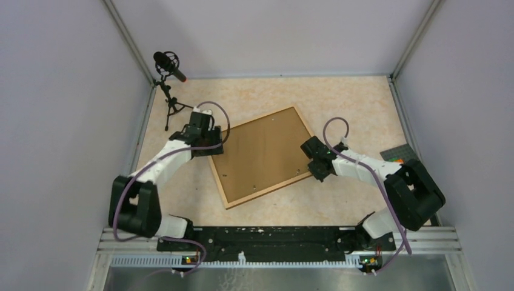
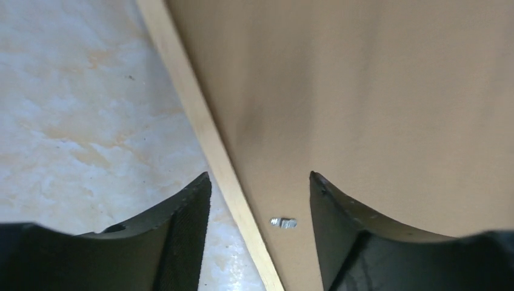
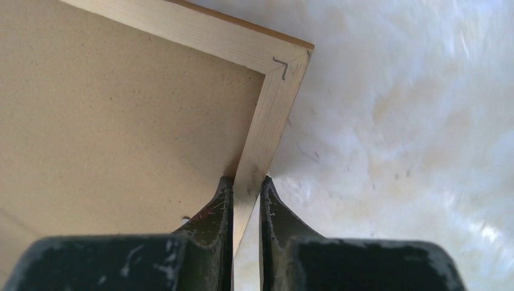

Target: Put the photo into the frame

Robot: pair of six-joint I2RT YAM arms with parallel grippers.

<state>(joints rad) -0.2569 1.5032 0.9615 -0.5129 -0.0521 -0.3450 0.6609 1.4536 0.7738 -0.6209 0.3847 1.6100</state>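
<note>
Black mounting rail (image 1: 273, 236) and both arm bases fill the bottom of the overhead view, with the pale marbled table (image 1: 339, 103) beyond them. On it the frame (image 1: 270, 192) lies flat, turned at an angle, back side up, with the brown backing board (image 1: 263, 151) filling it. The left gripper (image 1: 209, 145) sits at the frame's left edge near the far-left corner, and the right gripper (image 1: 318, 167) at the right edge near the near-right corner. A microphone (image 1: 170, 63) on a small tripod stands at the far left. A dark mat (image 1: 397, 156) with coloured marks lies at the right edge, too small to read.

From the left wrist, the left gripper (image 2: 259, 182) stands well open, its two dark fingers (image 2: 182, 230) straddling the frame's (image 2: 197, 121) light wood moulding and gripping nothing. One finger hangs over the table (image 2: 73, 109), the other over the backing board (image 2: 363, 91). A small metal tab (image 2: 283, 223) lies on the board between them.

From the right wrist, the right gripper (image 3: 245, 182) is pinched tight on the frame's (image 3: 267, 121) moulding just short of its corner, with fingers (image 3: 218, 212) on either side of the wood. A staple (image 3: 280, 65) crosses the mitred corner. Backing board (image 3: 121, 121) lies to the left and table (image 3: 412, 151) to the right.
</note>
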